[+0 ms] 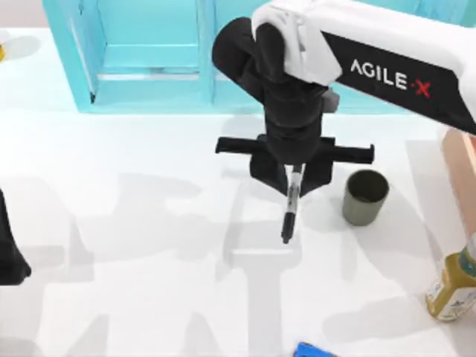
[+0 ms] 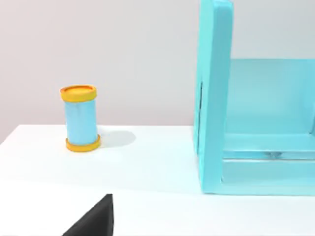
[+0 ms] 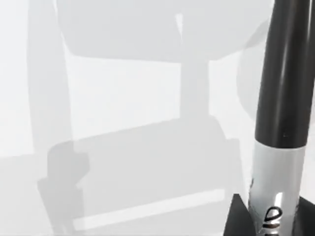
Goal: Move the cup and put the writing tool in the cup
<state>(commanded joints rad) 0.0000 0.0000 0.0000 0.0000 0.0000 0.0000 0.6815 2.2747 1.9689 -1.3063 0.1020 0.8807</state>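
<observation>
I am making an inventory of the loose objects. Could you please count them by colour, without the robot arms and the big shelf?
Black: 1, the marker
Olive-grey: 1, the cup
Yellow-green: 1, the bottle
Blue: 1, the small object
Light blue with orange: 1, the canister
Total: 5

White table [image 1: 149, 245] with olive cup [image 1: 364, 197], labelled bottle [image 1: 452, 288], teal shelf unit [image 1: 149, 56], possibly blue object [image 1: 312, 350].

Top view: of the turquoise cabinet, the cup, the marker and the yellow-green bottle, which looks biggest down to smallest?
1. Turquoise cabinet.
2. Yellow-green bottle, cut off by the edge, and cup: too alike to rank.
3. Marker, slimmest, held by the right gripper.
</observation>
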